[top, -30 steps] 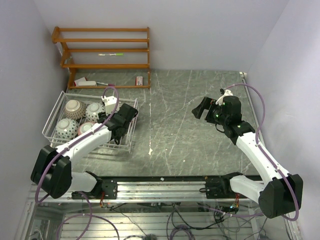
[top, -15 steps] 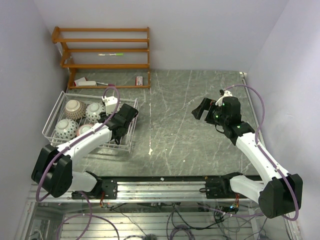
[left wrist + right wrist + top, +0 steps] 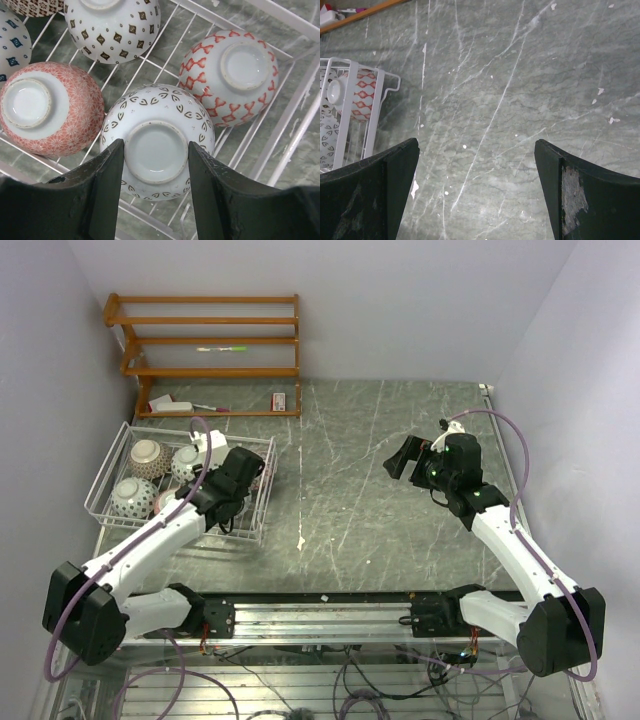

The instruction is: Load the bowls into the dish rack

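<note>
Left claw (image 3: pixel 156 145) was roughly half open over the dish rack (image 3: pixel 108 468), at centre left of the overhead view. Its two fingers (image 3: pixel 102 190) flanked the foot ring of an upturned white bowl with brown leaf marks (image 3: pixel 155 102). The inner edges lined up with the ring in the wrist view, but I couldn't tell whether they were pinching it or just sitting above it. Right claw (image 3: pixel 476 145) was wide open with nothing between the fingers, hanging over bare worktop (image 3: pixel 520 75) right of centre, well apart from the rack. Six bowls showed in the left wrist view, all inside the rack and foot-up on the wire grid. The leaf one sat bottom centre, with a red coral-pattern bowl (image 3: pixel 235 75) just beside it at upper right and a pink-red bowl (image 3: pixel 55 115) to its left. A white bowl with brown diamonds (image 3: pixel 112 25) was at top centre, a blue-dotted bowl (image 3: pixel 10 45) was at the left edge, and a brown-patterned sliver (image 3: pixel 35 6) was in the top left corner. The worktop was grey-green marbled stone with white veins and chips. An orange-brown wooden shelf (image 3: pixel 210 340) stood against the back wall at upper left, just behind the rack. The walls (image 3: pixel 400 300) were pale lilac.
</note>
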`<state>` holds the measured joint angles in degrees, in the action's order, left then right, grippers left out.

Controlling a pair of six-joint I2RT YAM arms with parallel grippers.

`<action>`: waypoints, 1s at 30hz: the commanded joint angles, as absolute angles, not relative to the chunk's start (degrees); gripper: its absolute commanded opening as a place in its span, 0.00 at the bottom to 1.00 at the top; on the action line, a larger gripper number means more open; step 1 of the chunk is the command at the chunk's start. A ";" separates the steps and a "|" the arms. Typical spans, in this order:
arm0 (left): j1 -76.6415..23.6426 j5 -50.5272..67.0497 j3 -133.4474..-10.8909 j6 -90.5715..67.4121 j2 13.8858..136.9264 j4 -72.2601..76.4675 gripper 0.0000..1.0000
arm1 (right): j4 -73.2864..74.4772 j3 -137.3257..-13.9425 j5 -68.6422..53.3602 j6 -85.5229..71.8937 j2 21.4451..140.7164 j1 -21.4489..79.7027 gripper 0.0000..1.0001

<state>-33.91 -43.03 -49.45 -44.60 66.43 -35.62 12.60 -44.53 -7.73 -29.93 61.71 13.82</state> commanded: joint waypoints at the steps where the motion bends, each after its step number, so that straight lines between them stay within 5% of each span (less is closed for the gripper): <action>1: -34.19 -41.53 -50.16 -45.39 64.87 -33.91 0.50 | 10.64 -43.86 -7.62 -29.87 61.80 13.48 1.00; 13: -34.19 -40.10 -47.35 -45.94 70.66 -28.99 0.52 | 11.07 -44.20 -7.33 -29.62 61.57 13.51 1.00; 18: -34.17 -40.36 -46.84 -46.01 71.54 -28.23 0.67 | 11.08 -44.21 -7.37 -29.44 61.76 13.52 1.00; 22: -34.19 -40.47 -47.05 -45.73 68.83 -28.97 0.98 | 11.00 -44.27 -7.47 -29.44 61.97 13.45 1.00; 30: -34.19 -36.63 -52.16 -41.49 62.40 -33.18 0.99 | 11.30 -44.76 -6.80 -29.57 62.66 13.50 1.00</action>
